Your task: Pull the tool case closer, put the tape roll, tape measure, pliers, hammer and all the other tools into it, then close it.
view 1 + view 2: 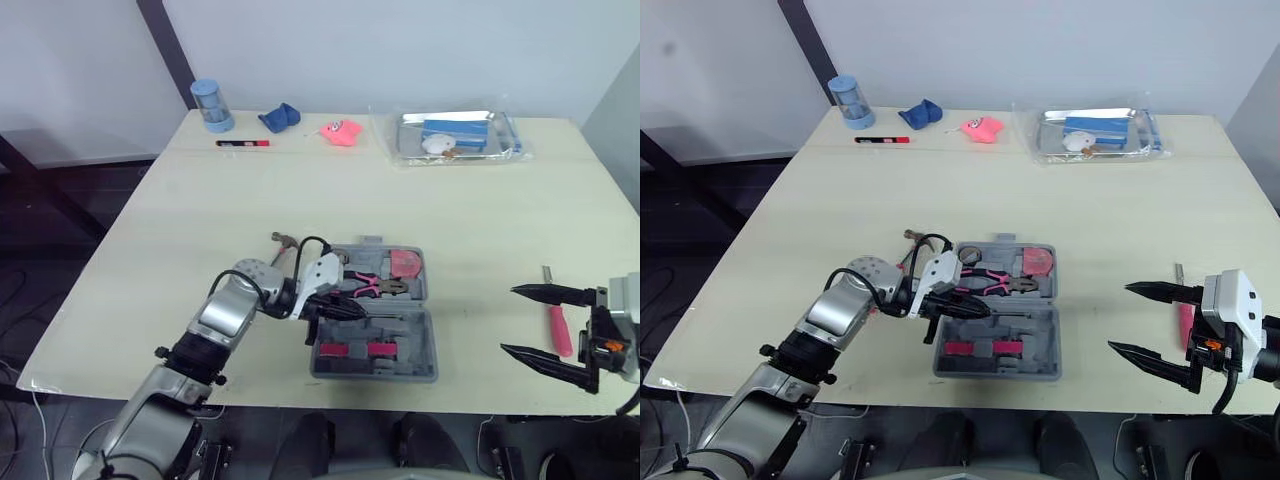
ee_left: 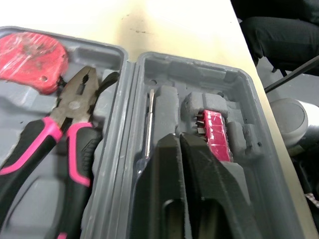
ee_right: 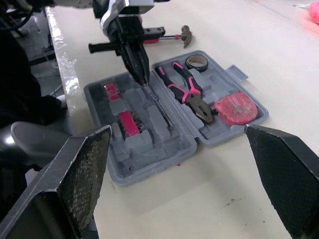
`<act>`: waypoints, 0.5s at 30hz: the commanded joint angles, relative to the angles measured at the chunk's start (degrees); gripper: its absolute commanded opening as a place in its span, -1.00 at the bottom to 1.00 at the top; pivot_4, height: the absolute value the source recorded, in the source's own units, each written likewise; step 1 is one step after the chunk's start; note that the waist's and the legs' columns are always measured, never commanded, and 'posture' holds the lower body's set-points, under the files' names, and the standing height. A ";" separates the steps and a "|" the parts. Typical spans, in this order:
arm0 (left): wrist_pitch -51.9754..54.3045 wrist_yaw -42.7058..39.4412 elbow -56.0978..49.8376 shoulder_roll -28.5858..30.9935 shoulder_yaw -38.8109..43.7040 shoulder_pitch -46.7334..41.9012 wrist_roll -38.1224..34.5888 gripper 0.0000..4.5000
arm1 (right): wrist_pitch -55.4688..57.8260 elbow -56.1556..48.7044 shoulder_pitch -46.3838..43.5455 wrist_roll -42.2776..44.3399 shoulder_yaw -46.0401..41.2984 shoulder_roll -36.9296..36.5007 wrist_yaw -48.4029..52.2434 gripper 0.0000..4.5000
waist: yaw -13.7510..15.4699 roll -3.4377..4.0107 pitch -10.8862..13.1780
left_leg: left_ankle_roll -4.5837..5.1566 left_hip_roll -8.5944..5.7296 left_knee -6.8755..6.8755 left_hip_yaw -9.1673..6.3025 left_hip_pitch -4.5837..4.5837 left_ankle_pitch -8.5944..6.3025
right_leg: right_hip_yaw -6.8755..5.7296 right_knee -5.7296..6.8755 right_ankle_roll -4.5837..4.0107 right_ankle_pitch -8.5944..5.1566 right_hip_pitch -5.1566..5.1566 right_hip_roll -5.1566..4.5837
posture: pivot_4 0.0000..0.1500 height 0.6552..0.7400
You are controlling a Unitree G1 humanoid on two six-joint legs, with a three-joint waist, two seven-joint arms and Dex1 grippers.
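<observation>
Two tools: left tool [image 1: 356, 311] pressed together, right tool [image 1: 507, 320] spread wide.
Left tips: inside open case [image 1: 412, 332], on thin screwdriver [image 2: 148, 119], perhaps pinching it.
Case: holds pliers [image 1: 375, 286].

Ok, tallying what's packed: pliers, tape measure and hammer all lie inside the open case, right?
Not the hammer: it lies on the table outside the tool case, per the right wrist view. The pliers and tape measure are inside.

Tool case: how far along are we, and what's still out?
Packed: pliers, tape measure and tape roll in the open tool case. In hand: left gripper, shut, tips at a slim screwdriver in the case. Left: hammer, pink screwdriver beside the open right gripper, then closing.
</observation>
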 commanded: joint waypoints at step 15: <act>-13.72 5.22 13.57 0.36 -6.21 0.98 14.53 -0.93 | -0.21 -0.98 -1.19 0.58 0.14 -0.37 -0.74 1.00 | -0.06 0.20 -0.26 | 0.13 -0.03 0.00 0.02 0.29 -0.07 | 0.04 0.04 0.00 0.00 0.23 0.02 | 1.00 1.00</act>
